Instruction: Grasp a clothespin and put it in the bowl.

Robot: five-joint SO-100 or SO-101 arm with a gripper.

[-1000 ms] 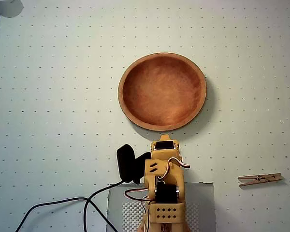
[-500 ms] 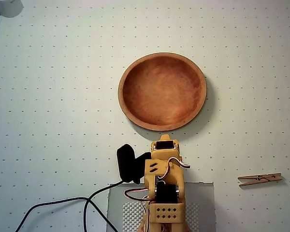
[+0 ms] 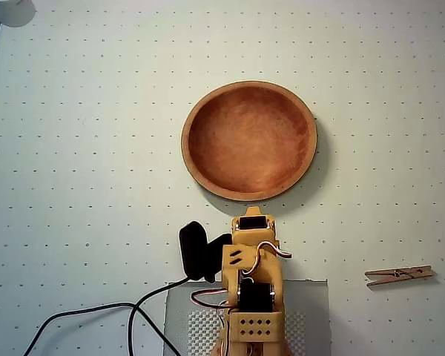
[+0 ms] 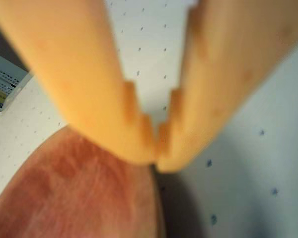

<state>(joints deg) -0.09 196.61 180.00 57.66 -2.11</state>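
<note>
The reddish-brown wooden bowl [image 3: 249, 140] sits in the middle of the dotted mat in the overhead view, with nothing in it. A light-tan clothespin [image 3: 399, 275] lies flat near the right edge, well to the right of the yellow arm. The arm is folded over its base at the bottom centre, its front end [image 3: 253, 220] just below the bowl's near rim. In the wrist view the gripper [image 4: 157, 148] is shut, tips touching, holding nothing, with part of the bowl [image 4: 74, 193] below and left of it.
A black cable [image 3: 96, 315] curls off the arm's base toward the bottom left in the overhead view. A grey base plate [image 3: 311, 311] lies under the arm. A white object [image 3: 7, 10] sits at the top left corner. A labelled box [image 4: 2, 84] shows at the wrist view's left edge.
</note>
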